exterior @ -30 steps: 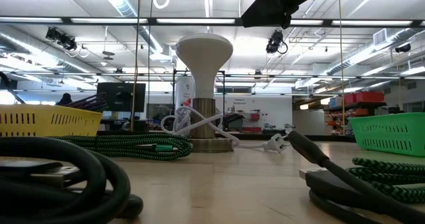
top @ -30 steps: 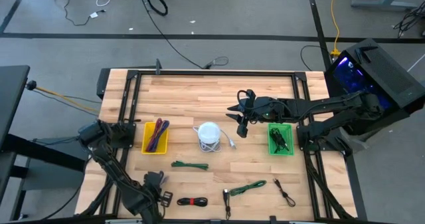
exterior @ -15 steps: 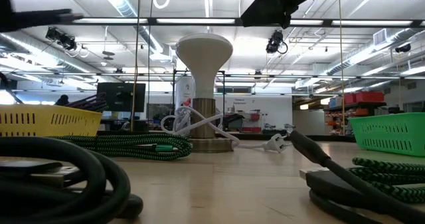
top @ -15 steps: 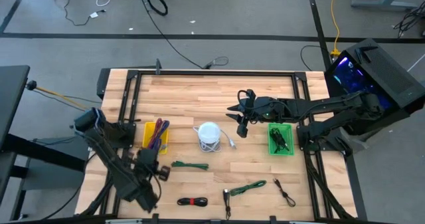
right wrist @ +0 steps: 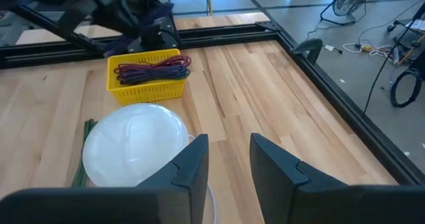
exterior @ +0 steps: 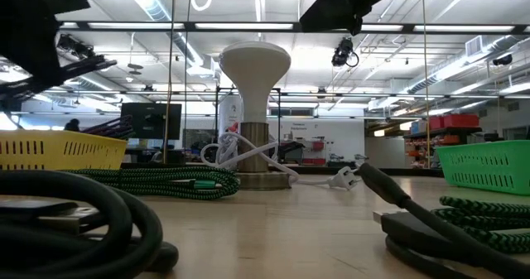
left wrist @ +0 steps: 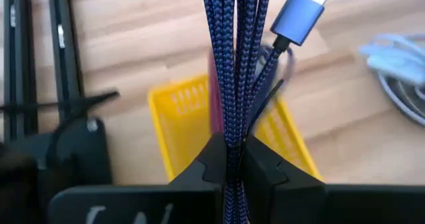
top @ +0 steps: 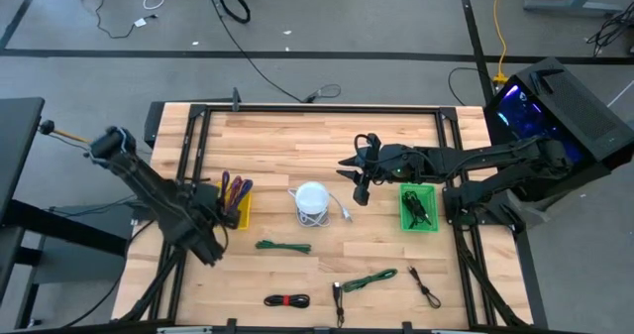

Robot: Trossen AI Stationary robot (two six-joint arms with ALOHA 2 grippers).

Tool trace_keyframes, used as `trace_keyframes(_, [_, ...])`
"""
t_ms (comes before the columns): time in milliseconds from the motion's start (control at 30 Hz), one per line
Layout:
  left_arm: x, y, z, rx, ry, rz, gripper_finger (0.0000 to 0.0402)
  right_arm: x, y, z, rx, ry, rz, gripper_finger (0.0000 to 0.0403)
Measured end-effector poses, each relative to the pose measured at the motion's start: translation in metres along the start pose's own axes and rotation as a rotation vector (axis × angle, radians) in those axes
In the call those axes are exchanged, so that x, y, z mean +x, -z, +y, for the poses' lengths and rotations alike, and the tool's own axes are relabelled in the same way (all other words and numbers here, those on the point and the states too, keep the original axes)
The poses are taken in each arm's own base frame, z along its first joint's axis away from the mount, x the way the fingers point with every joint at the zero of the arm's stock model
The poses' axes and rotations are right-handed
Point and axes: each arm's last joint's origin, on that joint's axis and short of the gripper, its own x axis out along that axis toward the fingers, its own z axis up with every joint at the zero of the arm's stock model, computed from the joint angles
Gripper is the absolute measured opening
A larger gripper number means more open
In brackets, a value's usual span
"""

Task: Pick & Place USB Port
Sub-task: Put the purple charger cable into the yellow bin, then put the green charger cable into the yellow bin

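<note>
My left gripper [left wrist: 231, 164] is shut on a bundle of blue braided USB cable [left wrist: 232, 58] and stands over the yellow bin [left wrist: 174, 117] at the table's left; the high view shows this gripper [top: 220, 207] at the bin's near edge. The bin [right wrist: 143, 78] holds red and blue cables. My right gripper [right wrist: 229, 171] is open and empty. It hovers [top: 362, 190] between the white dome-topped lamp-like stand [top: 311, 200] and the green bin [top: 418, 207]. My left gripper pinches the looped blue cable between its two fingers, several strands together [left wrist: 230, 141]. The fingers point down from above, and the strands run along them. The bundle reaches past the fingertips over the yellow bin, lifted clear, with its blue USB plug [left wrist: 302, 14] at the free end.
A white cord [top: 344, 212] trails from the white stand. Loose cables lie near the table's near edge: a green one [top: 282, 246], a red-and-black one [top: 287, 300], another green one [top: 367, 279] and a black one [top: 426, 286]. The green bin holds a black cable [top: 416, 210].
My left arm has swung from the table's near-left corner toward the far edge and up, carrying the blue cable to the yellow bin. My right arm has kept still.
</note>
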Motion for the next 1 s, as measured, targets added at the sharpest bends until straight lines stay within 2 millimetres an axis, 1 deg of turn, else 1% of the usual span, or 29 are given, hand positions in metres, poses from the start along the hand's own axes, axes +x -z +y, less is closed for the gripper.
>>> trace_keyframes(100, [0.012, -0.005, 0.009, -0.019, 0.02, -0.013, 0.0025, 0.0, 0.0, 0.0, 0.0, 0.008, -0.004, 0.0111])
trace_keyframes(167, [0.021, -0.005, 0.012, -0.013, 0.023, -0.014, 0.0025, 0.0, 0.0, 0.0, 0.0, 0.009, -0.004, 0.0111])
trace_keyframes(233, [0.031, -0.004, 0.016, -0.044, 0.026, 0.001, 0.0025, 0.0, 0.0, 0.0, 0.0, 0.009, -0.004, 0.0111])
trace_keyframes(433, [0.054, 0.005, 0.017, -0.034, 0.047, 0.107, 0.0025, 0.0, 0.0, 0.0, 0.0, 0.009, -0.005, 0.0111])
trace_keyframes(600, [0.064, 0.012, 0.015, -0.041, 0.08, 0.161, 0.0028, 0.0, 0.0, 0.0, 0.0, 0.009, -0.005, 0.0111])
trace_keyframes(667, [0.065, 0.012, 0.015, -0.042, 0.08, 0.154, 0.0045, 0.0, 0.0, 0.0, 0.0, 0.009, -0.005, 0.0111])
trace_keyframes(867, [0.065, 0.01, 0.015, -0.041, 0.094, 0.106, 0.0119, 0.0, 0.0, 0.0, -0.001, 0.009, -0.005, 0.0111])
trace_keyframes(1000, [0.065, 0.01, 0.015, -0.04, 0.097, 0.093, 0.0161, 0.0, 0.0, 0.0, -0.001, 0.009, -0.005, 0.0111])
